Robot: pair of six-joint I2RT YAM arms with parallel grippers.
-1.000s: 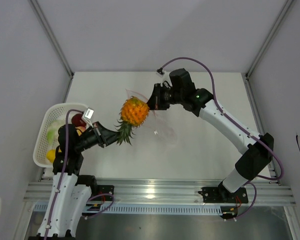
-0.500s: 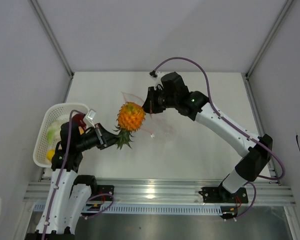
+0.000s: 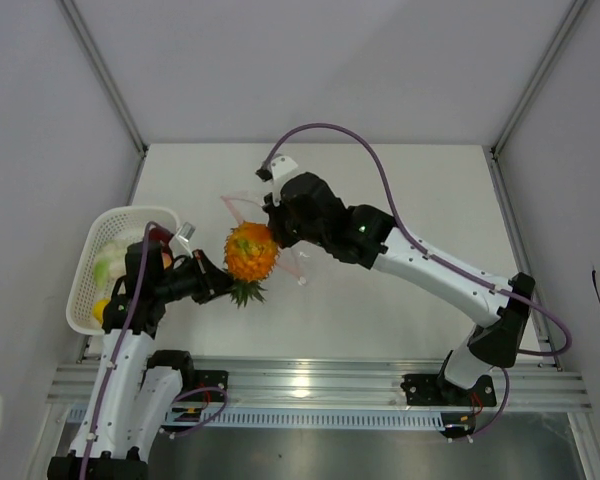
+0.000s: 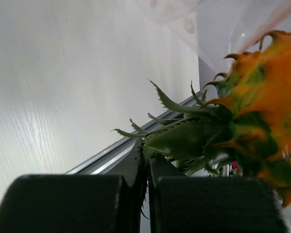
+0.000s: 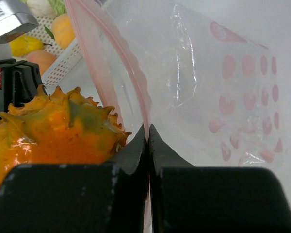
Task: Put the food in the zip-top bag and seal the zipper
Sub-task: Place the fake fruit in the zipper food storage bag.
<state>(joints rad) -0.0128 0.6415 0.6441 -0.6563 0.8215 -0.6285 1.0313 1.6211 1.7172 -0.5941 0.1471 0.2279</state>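
Left tool clamped on the crown of the toy pineapple. Right tool pinches the zipper, and the zip-top bag hangs aloft. Fruit at bag mouth. Risk: spikes may snag the rim, and a one-sided pinch may let the mouth collapse.

A white tabletop is lying under soft, even light, with pale grey walls closing it in on the left, far and right. 2 metal struts are slanting up from the far corners. A ribbed aluminium rail is running along the near edge.
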